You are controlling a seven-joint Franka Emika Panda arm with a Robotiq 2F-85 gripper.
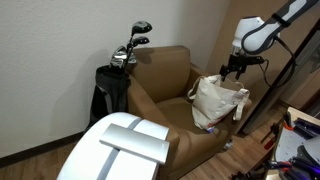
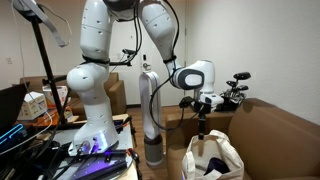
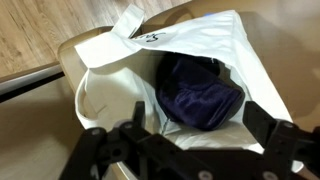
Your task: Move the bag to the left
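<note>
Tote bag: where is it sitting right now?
In an exterior view the cream tote bag slumps on the brown armchair, against its picture-right armrest, just below the hand; the golf bag stands beyond the opposite armrest.

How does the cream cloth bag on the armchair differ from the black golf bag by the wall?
Colour: the cream bag is off-white; the golf bag is black.
Pose: the cream bag slouches on the armchair seat; the golf bag stands tall beside the armchair.
Contents: the cream bag holds dark blue cloth; the golf bag holds clubs.
Both are open at the top.
</note>
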